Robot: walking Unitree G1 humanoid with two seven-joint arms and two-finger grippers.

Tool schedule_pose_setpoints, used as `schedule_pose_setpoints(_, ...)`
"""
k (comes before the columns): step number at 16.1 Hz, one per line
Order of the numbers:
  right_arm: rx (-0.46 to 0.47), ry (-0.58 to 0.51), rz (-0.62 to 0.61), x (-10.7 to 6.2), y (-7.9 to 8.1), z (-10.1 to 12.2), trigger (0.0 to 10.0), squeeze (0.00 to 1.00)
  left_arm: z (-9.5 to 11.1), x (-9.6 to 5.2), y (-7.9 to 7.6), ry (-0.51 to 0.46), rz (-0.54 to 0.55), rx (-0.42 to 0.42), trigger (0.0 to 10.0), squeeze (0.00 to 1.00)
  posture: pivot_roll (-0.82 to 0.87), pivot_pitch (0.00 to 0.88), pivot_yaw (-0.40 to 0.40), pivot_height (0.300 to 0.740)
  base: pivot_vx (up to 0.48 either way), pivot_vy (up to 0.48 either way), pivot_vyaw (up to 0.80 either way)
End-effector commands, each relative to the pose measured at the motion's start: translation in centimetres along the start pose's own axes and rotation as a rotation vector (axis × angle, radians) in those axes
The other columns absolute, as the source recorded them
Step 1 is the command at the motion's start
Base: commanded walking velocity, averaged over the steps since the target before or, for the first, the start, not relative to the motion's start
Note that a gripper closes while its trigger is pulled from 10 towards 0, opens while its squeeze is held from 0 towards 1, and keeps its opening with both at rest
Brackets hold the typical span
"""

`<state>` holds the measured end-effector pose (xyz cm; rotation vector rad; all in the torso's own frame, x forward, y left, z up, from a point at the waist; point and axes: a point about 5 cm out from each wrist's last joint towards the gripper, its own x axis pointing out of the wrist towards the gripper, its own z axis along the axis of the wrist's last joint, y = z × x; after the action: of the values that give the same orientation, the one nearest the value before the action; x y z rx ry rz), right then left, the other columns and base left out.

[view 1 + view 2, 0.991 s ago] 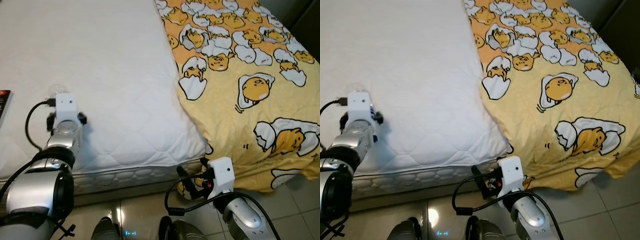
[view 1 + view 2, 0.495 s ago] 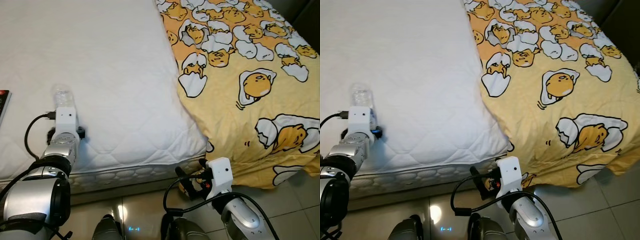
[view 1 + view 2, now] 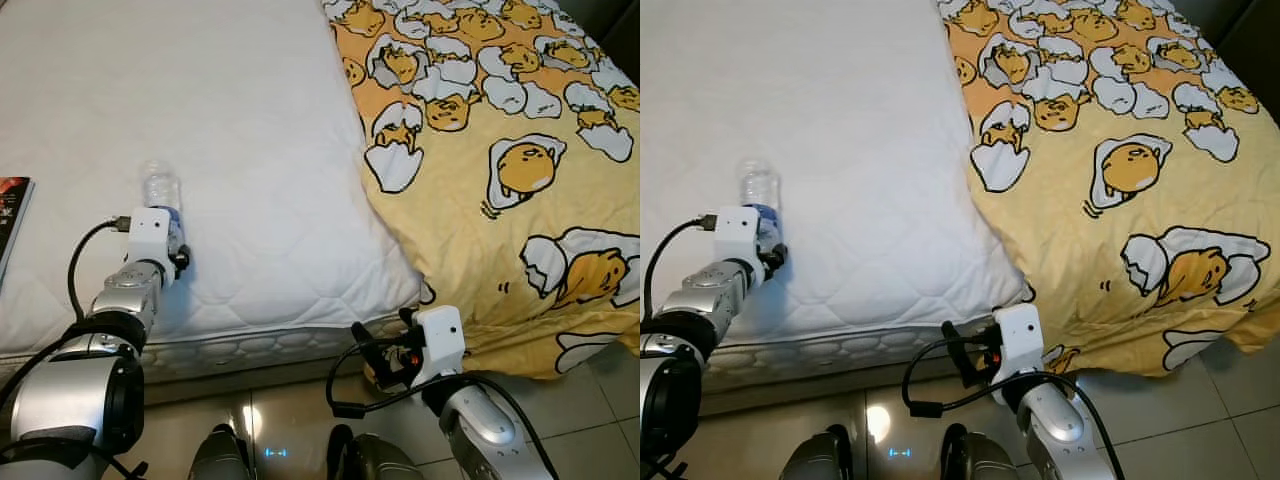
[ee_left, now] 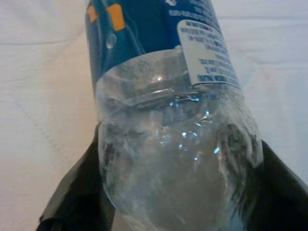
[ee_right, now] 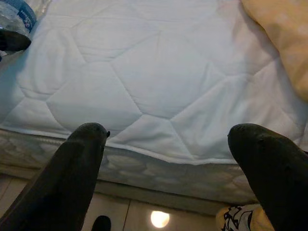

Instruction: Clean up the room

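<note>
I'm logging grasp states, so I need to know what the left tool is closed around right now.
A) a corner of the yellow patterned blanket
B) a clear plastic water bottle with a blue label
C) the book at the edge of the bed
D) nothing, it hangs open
B: the left tool has its black fingers on either side of the clear bottle on the white mattress.

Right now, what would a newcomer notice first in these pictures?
The yellow blanket with egg cartoons covers the bed's right half, beside the bare white mattress. Near the mattress's front edge, the left gripper is shut on a clear bottle. The right gripper hangs open before the bed.
</note>
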<state>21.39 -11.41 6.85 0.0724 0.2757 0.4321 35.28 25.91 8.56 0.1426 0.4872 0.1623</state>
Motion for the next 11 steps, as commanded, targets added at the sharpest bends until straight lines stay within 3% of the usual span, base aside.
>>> schedule_pose_setpoints(1,0.002,0.003,-0.01,0.3,-0.3,-0.2,10.0,0.29,0.0,0.0,-0.6,-0.02,-0.055,-0.022,0.0,0.0,-0.02,0.197,-0.084,0.74,0.0,0.0,0.0)
schedule_pose_setpoints(4,-0.011,-0.019,0.001,1.5,-0.6,0.4,10.0,0.29,1.1,0.0,-0.5,-0.085,-0.084,-0.072,0.0,0.0,0.01,0.15,-0.097,0.74,0.0,0.0,0.0)
schedule_pose_setpoints(8,-0.056,-0.072,-0.028,3.1,-2.6,1.9,10.0,0.29,2.1,0.0,-1.9,-0.16,-0.128,-0.213,0.0,0.0,-0.01,0.04,-0.069,0.74,0.0,0.0,0.0)
schedule_pose_setpoints(10,-0.043,-0.128,-0.082,4.0,-3.9,3.6,10.0,0.29,3.5,-0.2,-3.0,-0.243,-0.144,-0.274,0.0,0.0,-0.02,0.0,-0.064,0.74,0.0,0.0,0.0)
schedule_pose_setpoints(11,0.008,-0.162,-0.154,4.3,-5.6,4.5,10.0,0.28,4.5,-0.9,-3.8,-0.372,-0.136,-0.252,0.0,0.0,-0.03,0.0,-0.048,0.74,0.0,0.0,0.0)
